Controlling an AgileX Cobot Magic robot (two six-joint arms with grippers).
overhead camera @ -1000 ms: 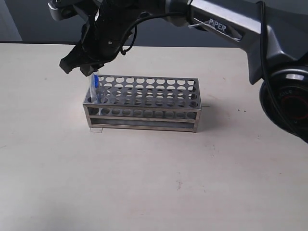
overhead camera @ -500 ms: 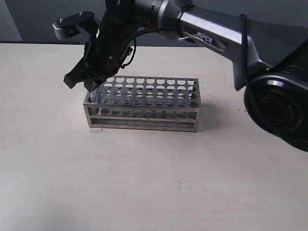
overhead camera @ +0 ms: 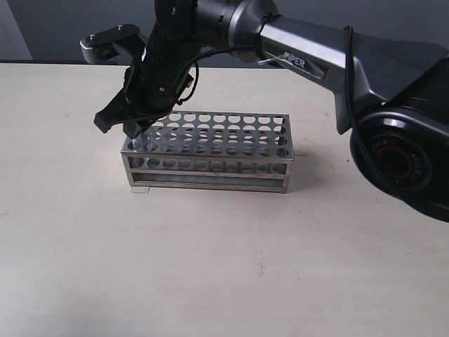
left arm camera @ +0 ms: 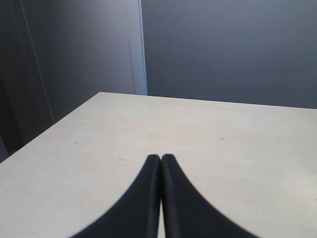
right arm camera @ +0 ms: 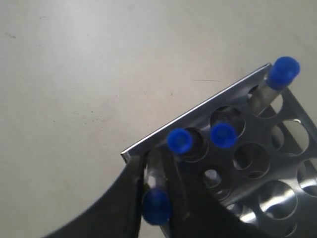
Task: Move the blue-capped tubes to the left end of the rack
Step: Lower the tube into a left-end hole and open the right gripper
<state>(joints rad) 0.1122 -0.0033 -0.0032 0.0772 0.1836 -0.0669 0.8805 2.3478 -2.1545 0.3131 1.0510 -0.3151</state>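
The rack (overhead camera: 210, 184) is a shiny metal frame with rows of round holes, standing mid-table. My right gripper (overhead camera: 135, 128) reaches across to its left end and is shut on a blue-capped tube (right arm camera: 156, 206), whose clear body runs down between the fingers into a corner hole by the rack's edge (right arm camera: 198, 111). Three more blue-capped tubes stand in holes at this same end: two side by side (right arm camera: 179, 140) (right arm camera: 223, 135) and one at the far corner (right arm camera: 284, 71). My left gripper (left arm camera: 161, 158) is shut and holds nothing above bare table; it does not appear in the exterior view.
The right arm (overhead camera: 309, 53) stretches from the right over the back of the rack. The beige table (overhead camera: 224, 267) spreads in front of the rack, and a dark wall (left arm camera: 223, 49) stands behind the table.
The right gripper has come down with the tube, which stood high above the rack's left corner a second ago and now sits low in its hole.
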